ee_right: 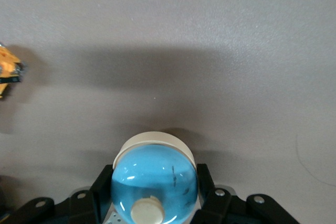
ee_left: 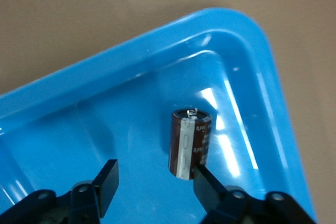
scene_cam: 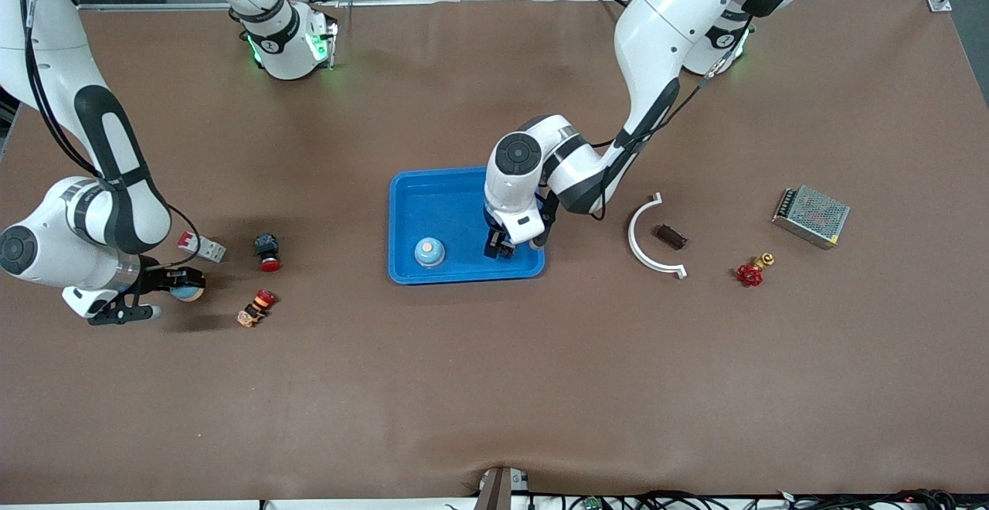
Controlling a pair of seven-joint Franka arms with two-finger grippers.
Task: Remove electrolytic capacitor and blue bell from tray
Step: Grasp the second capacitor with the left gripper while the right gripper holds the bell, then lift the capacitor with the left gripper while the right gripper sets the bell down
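Left gripper (ee_left: 155,187) is low in the blue tray (scene_cam: 433,185), fingers apart just short of the capacitor on its side in the tray's corner. Right gripper (ee_right: 155,195) is clamped on a blue bell (ee_right: 155,179) near the tabletop's right-arm edge.

Grey-and-red block (scene_cam: 201,246): close by the right gripper (scene_cam: 174,287).
Push button (scene_cam: 267,252): just past that block, toward the left arm's end.
Orange part (scene_cam: 256,308): near the right gripper, nearer the front camera than the button.
White curved bracket (scene_cam: 654,236): near the left gripper (scene_cam: 502,249), toward the left arm's end.
Brown block (scene_cam: 670,236): inside the bracket's curve.
Red valve (scene_cam: 751,271), mesh box (scene_cam: 810,215): well apart from the left gripper.
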